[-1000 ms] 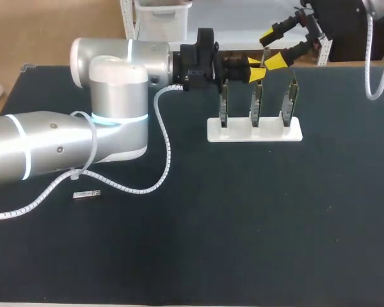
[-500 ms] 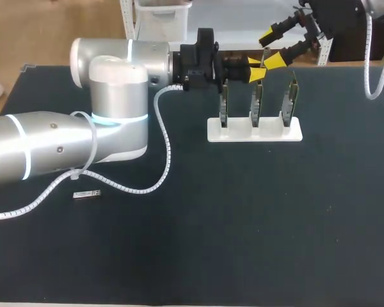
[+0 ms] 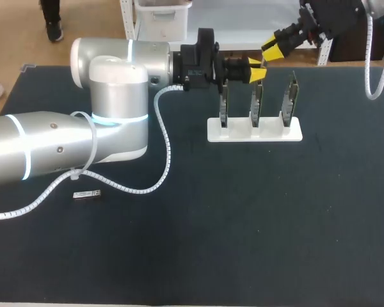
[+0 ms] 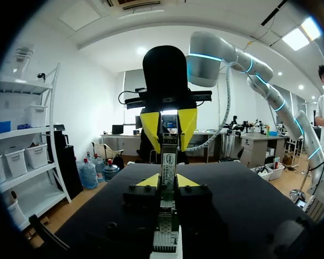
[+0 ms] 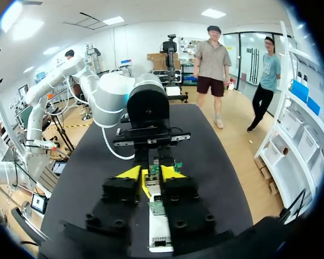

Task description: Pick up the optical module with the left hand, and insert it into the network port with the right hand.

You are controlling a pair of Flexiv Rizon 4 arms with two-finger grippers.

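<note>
- Your left arm (image 3: 115, 109) stretches over the counter (image 3: 243, 224); the left jaws sit at the top of the middle board (image 3: 256, 102), and they grip the optical module.
- Your right jaws hang parted beyond the white holder (image 3: 255, 133).
- Another optical module (image 3: 87, 194) lies on the counter near your left arm.

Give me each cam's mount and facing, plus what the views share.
Head view: fixed above and behind, looking down on the table; shows left arm and right arm.
Left wrist view: on the left wrist, looking along its own jaws at the right arm's jaws.
Right wrist view: on the right wrist, looking along its jaws back at the left arm's.
Shared: wrist views face each other; all three show the white stand.
</note>
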